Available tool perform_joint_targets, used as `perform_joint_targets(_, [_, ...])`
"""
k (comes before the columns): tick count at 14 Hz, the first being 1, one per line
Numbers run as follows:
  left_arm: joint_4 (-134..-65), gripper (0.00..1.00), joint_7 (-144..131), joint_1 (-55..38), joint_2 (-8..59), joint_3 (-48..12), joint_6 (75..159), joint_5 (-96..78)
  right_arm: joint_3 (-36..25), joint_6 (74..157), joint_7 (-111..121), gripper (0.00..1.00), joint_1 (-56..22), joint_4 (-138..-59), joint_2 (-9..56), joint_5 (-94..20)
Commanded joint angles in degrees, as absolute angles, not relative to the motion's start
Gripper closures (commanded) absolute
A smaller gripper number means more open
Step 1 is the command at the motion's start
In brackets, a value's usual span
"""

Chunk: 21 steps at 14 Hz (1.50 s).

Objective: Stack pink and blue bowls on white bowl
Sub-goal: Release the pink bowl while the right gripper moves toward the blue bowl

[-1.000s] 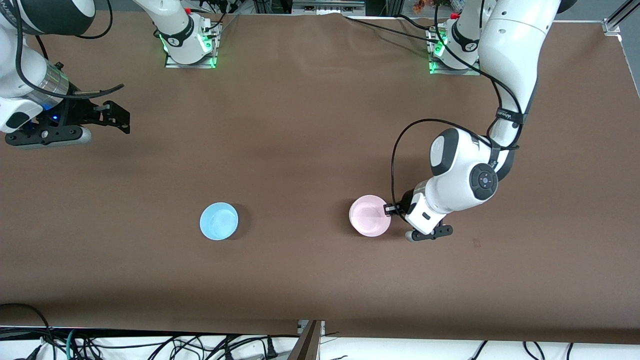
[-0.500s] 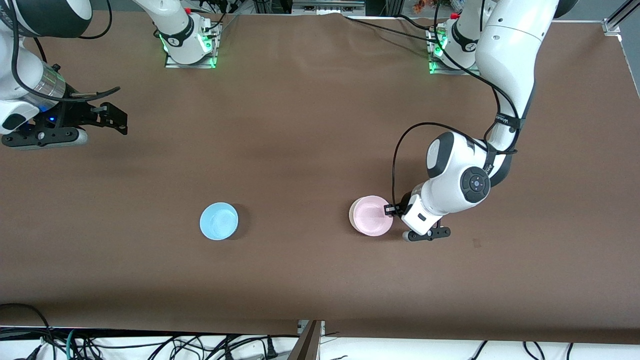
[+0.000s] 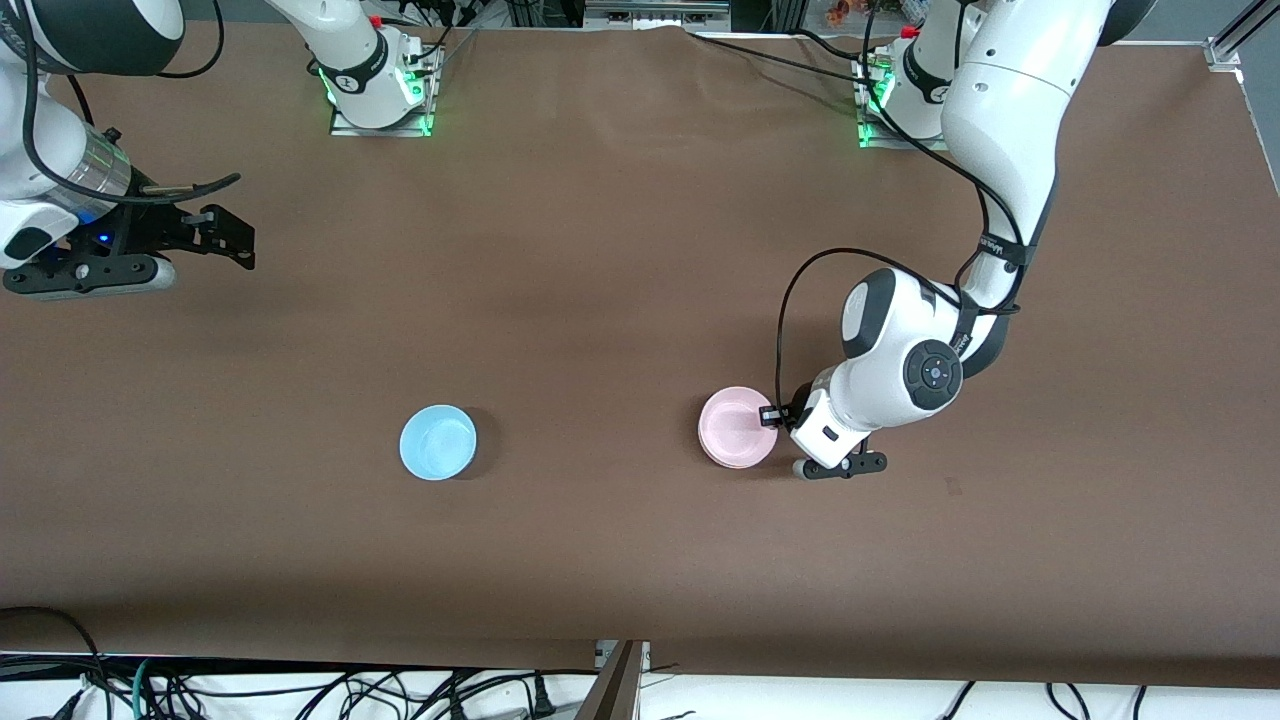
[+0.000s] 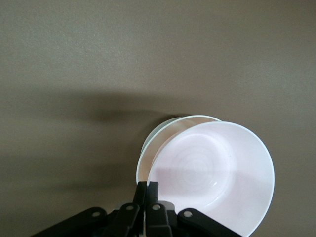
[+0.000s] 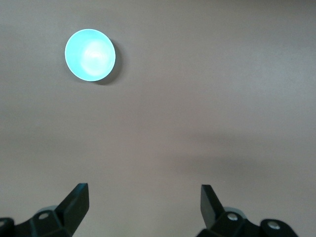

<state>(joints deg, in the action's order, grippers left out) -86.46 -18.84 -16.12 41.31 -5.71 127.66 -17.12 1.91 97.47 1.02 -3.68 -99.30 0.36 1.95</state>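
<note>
My left gripper (image 3: pixel 771 417) is shut on the rim of the pink bowl (image 3: pixel 736 427), its fingertips (image 4: pixel 154 186) pinching the edge. The pink bowl (image 4: pixel 212 173) sits low over the white bowl (image 4: pixel 148 147), slightly offset, so only a crescent of white rim shows beside it. I cannot tell whether the two touch. The blue bowl (image 3: pixel 438 442) stands alone on the table toward the right arm's end, also seen in the right wrist view as the blue bowl (image 5: pixel 90 54). My right gripper (image 3: pixel 232 238) waits open above the table at that end, and the right gripper (image 5: pixel 145 197) has nothing between its fingers.
The brown table (image 3: pixel 620 250) carries only the bowls. The arm bases (image 3: pixel 378 90) stand along its edge farthest from the front camera. Cables (image 3: pixel 300 690) hang below the near edge.
The left gripper has lowered the pink bowl over the white bowl and shifted slightly toward the right arm's end. The right arm has hardly moved.
</note>
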Motion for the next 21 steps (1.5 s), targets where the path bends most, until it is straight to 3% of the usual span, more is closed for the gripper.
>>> perform_joint_targets(1, [-85.34, 1.00, -19.51, -16.26, 41.75, -5.89, 127.09, -14.60, 2.11, 96.50, 1.14, 0.00, -3.08, -98.35, 0.62, 0.97])
perform_joint_targets(9, [-85.34, 1.00, -19.69, -16.17, 43.15, -5.89, 128.06, -14.41, 2.46, 98.70, 1.05, 0.00, -3.78, -97.65, 0.79, 0.35])
perform_joint_targets(19, [-85.25, 1.00, -20.13, -16.17, 44.03, -5.89, 128.06, -15.20, 2.55, 99.14, 1.40, 0.00, -4.57, -95.28, 6.68, 0.35])
perform_joint_targets(20, [-85.17, 0.83, -20.13, -16.17, 44.03, -5.98, 128.06, -15.29, 2.64, 98.88, 1.58, 0.00, -4.74, -93.36, 8.07, 0.44])
perform_joint_targets(21, [-85.08, 0.34, -20.13, -16.08, 43.95, -6.06, 128.06, -15.29, 2.64, 98.27, 1.84, 0.00, -4.66, -91.95, 8.87, 0.35])
